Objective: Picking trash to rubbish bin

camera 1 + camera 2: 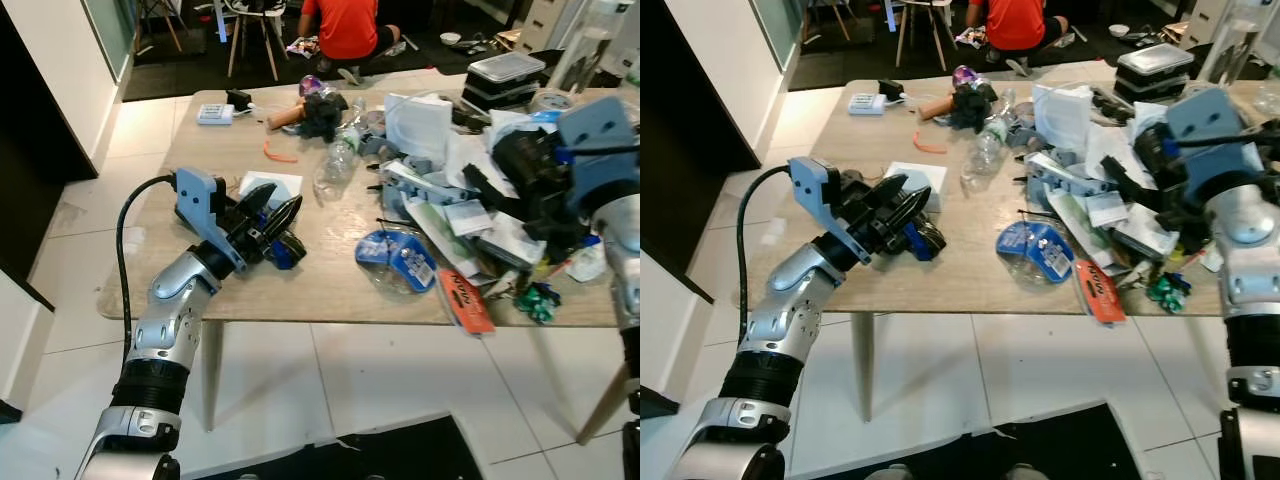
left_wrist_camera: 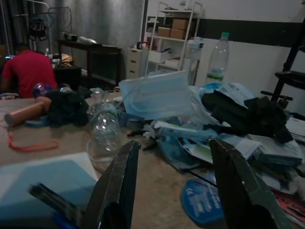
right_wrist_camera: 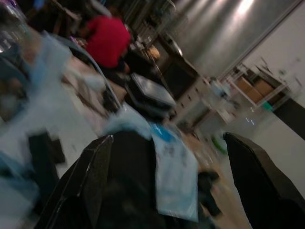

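Observation:
A heap of trash covers the right half of the wooden table: papers, wrappers, a face mask and a dark cloth. A clear crushed bottle, a round blue packet and an orange-red wrapper lie nearer the middle and front. My left gripper hovers open well above the table's left part, beside a white paper and a small blue-black item. In the left wrist view the bottle lies beyond its fingers. My right gripper is open over the heap.
A person in a red shirt crouches on the floor beyond the table. A white charger, an orange band and a dark bundle lie at the far side. Black lidded boxes stand at the back right. White tiled floor lies before the table.

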Motion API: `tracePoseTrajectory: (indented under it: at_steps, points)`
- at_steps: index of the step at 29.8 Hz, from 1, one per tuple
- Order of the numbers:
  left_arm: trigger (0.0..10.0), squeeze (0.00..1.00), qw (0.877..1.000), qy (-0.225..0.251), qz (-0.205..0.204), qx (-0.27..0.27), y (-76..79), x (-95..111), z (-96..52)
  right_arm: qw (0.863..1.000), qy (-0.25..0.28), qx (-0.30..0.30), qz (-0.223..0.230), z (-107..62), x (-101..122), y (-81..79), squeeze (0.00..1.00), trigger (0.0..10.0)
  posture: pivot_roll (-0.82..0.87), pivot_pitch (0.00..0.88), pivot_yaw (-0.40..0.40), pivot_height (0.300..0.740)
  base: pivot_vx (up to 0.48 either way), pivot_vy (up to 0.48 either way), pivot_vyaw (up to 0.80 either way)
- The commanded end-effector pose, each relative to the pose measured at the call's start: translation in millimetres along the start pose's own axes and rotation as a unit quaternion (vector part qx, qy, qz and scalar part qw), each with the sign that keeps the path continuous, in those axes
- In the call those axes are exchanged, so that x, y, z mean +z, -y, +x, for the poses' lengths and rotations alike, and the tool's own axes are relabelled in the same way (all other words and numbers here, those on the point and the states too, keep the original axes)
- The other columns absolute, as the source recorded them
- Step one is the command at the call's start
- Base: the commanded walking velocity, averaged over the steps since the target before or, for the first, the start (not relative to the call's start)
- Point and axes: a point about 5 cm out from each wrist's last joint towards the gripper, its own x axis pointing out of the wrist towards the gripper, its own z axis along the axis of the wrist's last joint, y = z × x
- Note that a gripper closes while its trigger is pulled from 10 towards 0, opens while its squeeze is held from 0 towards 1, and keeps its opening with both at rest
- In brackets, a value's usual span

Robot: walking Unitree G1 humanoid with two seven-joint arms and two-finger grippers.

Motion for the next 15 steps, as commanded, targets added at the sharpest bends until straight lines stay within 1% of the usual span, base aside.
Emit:
tracePoseTrajectory:
  at_steps: [1,4,8,11,12,13,15]
  points:
    - [10.0,0.0,1.0,-0.012,-0.012,-0.001,3.9,-7,-3.9,0.999,-0.038,-0.008,-0.007,-3.6,-13,-1.6,0.0,10.0,-0.04,0.111,0.033,0.74,0.0,-0.458,0.0]
    - [10.0,0.0,1.0,-0.014,-0.017,-0.005,6.4,-7,-3.9,0.998,-0.062,-0.021,-0.007,-6.2,-18,2.1,0.0,10.0,-0.04,0.111,0.034,0.74,0.0,-0.458,0.0]
    - [10.0,0.0,1.0,-0.015,-0.019,-0.007,8.0,-8,-3.3,0.998,-0.067,-0.02,-0.008,-6.9,-18,1.7,0.0,10.0,-0.04,0.111,0.034,0.74,0.0,-0.446,0.0]
    - [10.0,0.0,1.0,-0.015,-0.02,-0.008,9.1,-8,-2.1,0.998,-0.063,-0.01,-0.001,-7.0,-18,-2.6,0.0,10.0,-0.04,0.111,0.034,0.74,0.0,-0.4,0.0]
    - [10.0,0.0,1.0,-0.015,-0.02,-0.008,9.6,-8,-1.1,0.998,-0.056,-0.003,0.006,-6.9,-17,-5.9,0.0,10.0,-0.04,0.111,0.034,0.74,0.0,-0.292,0.0]
    - [10.0,0.0,1.0,-0.015,-0.025,-0.004,10.5,-8,0.7,0.999,-0.041,0.011,0.021,-6.3,-11,-14.0,0.0,10.0,-0.04,0.111,0.034,0.74,0.0,0.0,0.0]
    - [10.0,0.0,1.0,-0.017,-0.023,0.0,10.6,-9,1.4,0.999,-0.036,0.016,0.027,-6.0,-9,-17.4,0.0,10.0,-0.04,0.111,0.034,0.74,0.0,0.0,0.0]
